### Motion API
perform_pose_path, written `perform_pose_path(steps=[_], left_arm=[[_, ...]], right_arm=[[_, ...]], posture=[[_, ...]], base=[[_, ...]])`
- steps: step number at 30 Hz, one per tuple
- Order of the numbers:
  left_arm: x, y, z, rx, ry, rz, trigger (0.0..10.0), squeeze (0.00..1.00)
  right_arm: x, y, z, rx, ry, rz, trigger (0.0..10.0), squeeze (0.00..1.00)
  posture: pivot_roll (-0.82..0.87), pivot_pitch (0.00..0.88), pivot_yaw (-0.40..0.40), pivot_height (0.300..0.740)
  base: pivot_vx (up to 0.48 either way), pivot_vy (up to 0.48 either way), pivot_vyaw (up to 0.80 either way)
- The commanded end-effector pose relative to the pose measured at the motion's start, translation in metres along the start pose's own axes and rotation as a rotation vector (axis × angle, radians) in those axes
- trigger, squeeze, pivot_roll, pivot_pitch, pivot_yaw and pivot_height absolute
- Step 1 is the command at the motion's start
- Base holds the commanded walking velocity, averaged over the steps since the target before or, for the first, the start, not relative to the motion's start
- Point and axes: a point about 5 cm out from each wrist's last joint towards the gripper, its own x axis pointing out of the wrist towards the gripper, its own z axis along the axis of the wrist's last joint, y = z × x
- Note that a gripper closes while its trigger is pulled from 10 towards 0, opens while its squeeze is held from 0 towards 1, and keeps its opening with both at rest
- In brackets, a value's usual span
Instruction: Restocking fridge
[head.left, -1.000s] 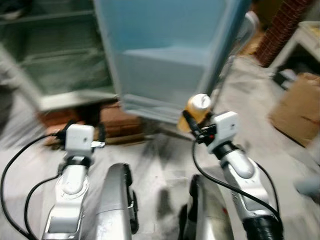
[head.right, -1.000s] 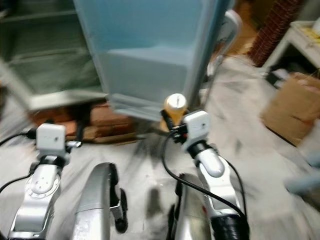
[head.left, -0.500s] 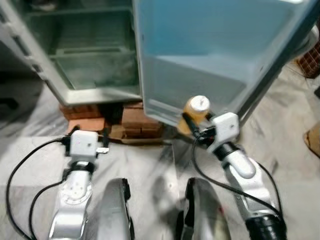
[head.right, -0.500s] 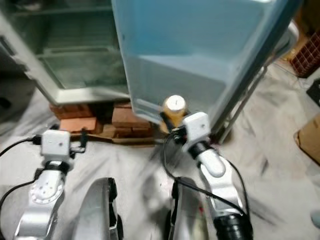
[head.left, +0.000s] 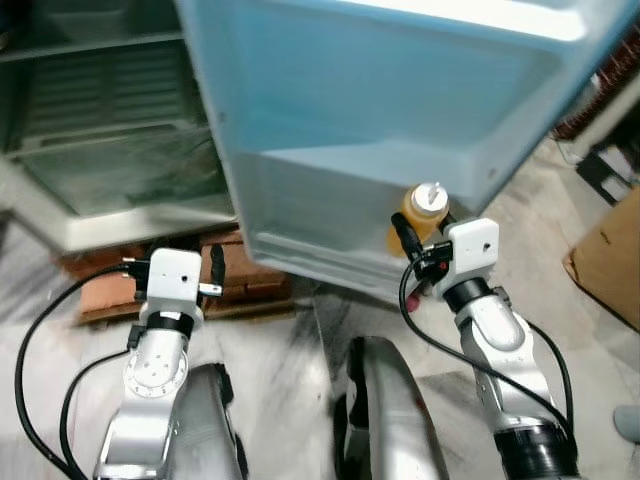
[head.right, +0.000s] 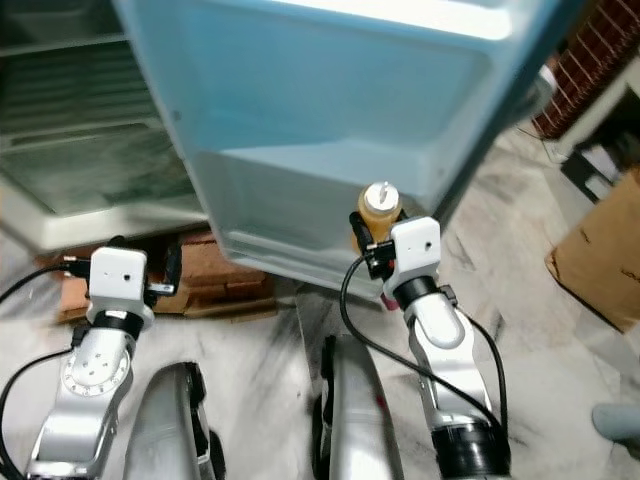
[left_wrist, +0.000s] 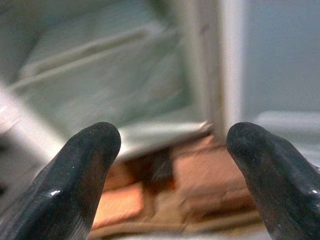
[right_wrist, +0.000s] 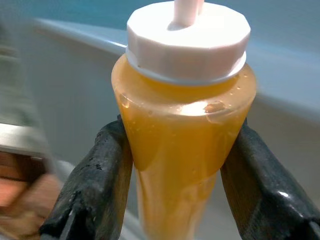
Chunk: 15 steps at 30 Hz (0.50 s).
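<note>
- One bottle of orange sauce stands nearly upright, long axis vertical, its white cap and nozzle pointing up.
- The bottle sits between the two fingers of the right gripper, which press its sides below the shoulder; cap and neck rise above the fingertips.
- Just beyond the fingers and the bottle is the pale blue inner face of the open fridge door, with a moulded door shelf at about the bottle's height; whether the bottle touches the shelf cannot be told.
- The door's lower edge runs past the fingertips on the robot's left side of the bottle.
- The right arm reaches forward and slightly up, forearm bent inward at the wrist, white wrist camera just behind the fingers, a black cable looping beneath it.
- The left gripper is held low in front of the body, its fingers spread apart with nothing between them.
- Beyond the left fingers lie the fridge interior with pale shelves and, lower down, red bricks under the cabinet.
- The left arm points forward, forearm nearly straight, cables trailing to its outer side.
- A cardboard box stands on the pale floor well off to the right of the right gripper.
</note>
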Motion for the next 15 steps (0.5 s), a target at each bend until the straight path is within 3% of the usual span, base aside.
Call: perform_pose_path(steps=[1, 11, 15], left_arm=[[0.001, -0.001, 0.003, -0.001, -0.006, -0.011, 10.0, 0.00], [-0.003, -0.001, 0.004, 0.015, -0.005, -0.013, 10.0, 0.00], [-0.006, -0.001, 0.005, 0.043, -0.018, -0.024, 10.0, 0.00]], right_arm=[[-0.003, -0.007, -0.004, -0.024, 0.025, -0.036, 10.0, 0.00], [-0.002, -0.012, -0.017, -0.018, 0.096, -0.096, 10.0, 0.00], [0.001, -0.016, -0.021, -0.018, 0.118, -0.137, 10.0, 0.00]], posture=[[0.05, 0.206, -0.011, 0.568], [0.06, 0.226, -0.017, 0.520], [0.07, 0.235, -0.018, 0.520]], base=[[0.000, 0.000, 0.00], [0.000, 0.000, 0.00], [0.000, 0.000, 0.00]])
